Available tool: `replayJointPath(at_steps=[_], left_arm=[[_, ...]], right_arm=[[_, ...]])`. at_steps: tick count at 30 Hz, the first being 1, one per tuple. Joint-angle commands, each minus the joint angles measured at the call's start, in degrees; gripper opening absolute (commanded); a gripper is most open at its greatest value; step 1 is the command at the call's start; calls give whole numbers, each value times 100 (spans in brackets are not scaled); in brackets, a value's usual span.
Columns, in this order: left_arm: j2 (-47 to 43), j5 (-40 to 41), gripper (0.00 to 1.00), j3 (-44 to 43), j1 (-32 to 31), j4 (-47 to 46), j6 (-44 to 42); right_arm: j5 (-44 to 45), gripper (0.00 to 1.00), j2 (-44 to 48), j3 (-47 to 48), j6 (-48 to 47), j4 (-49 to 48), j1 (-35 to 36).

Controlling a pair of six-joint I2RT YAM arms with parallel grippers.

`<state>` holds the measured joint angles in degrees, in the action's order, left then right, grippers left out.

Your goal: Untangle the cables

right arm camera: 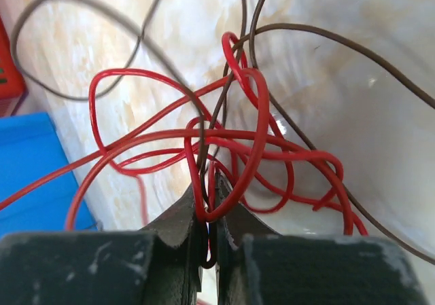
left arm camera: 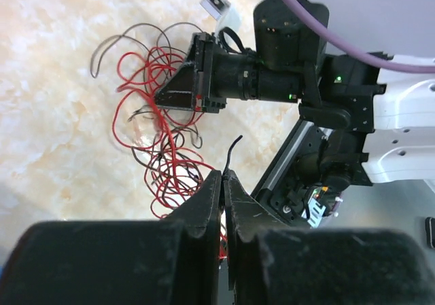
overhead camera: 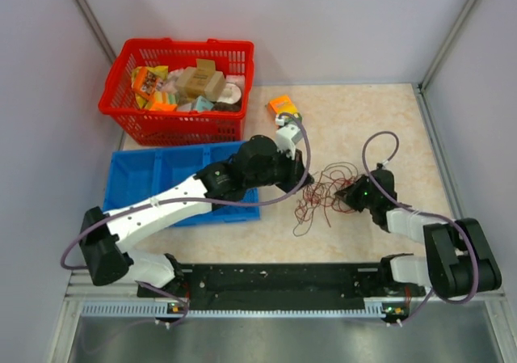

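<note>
The cables (overhead camera: 323, 197) are a tangle of thin red and dark brown wires on the beige table, between my two grippers. My left gripper (overhead camera: 305, 177) is at the left edge of the tangle. In the left wrist view it (left arm camera: 223, 177) is shut on a dark wire whose end sticks up out of the tips, with the bunch (left arm camera: 163, 135) beyond. My right gripper (overhead camera: 349, 193) is at the right edge. In the right wrist view it (right arm camera: 209, 189) is shut on a dark brown strand and red loops (right arm camera: 251, 135). It also shows in the left wrist view (left arm camera: 178, 96).
A red basket (overhead camera: 178, 124) full of small boxes stands at the back left. A blue tray (overhead camera: 137, 177) lies under the left arm. A small orange box (overhead camera: 283, 104) sits behind the left wrist. A black rail (overhead camera: 275, 278) runs along the near edge.
</note>
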<state>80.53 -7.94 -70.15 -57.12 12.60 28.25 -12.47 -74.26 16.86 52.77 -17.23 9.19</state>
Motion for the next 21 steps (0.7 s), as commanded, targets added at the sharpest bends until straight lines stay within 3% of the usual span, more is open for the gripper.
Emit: replayJointPath(at_steps=[1, 5, 10, 13, 16, 21], left_arm=[[-652, 319, 12, 334, -1, -407, -294], [-487, 390, 20, 458, 17, -407, -224], [-74, 294, 9, 520, 17, -654, -136], [339, 285, 32, 432, 8, -636, -74], [840, 285, 48, 213, 17, -356, -4], [1324, 1276, 53, -157, 26, 356, 154]], right_arm=[[886, 0, 963, -87, -144, 641, -146], [1001, 0, 1790, -139, -258, 1142, -146], [1036, 0, 2529, -297, -285, 1521, -154], [1010, 0, 2715, -359, -268, 1600, -137], [957, 0, 2724, -394, -250, 1609, -146], [860, 0, 2776, -403, -268, 1618, -146]])
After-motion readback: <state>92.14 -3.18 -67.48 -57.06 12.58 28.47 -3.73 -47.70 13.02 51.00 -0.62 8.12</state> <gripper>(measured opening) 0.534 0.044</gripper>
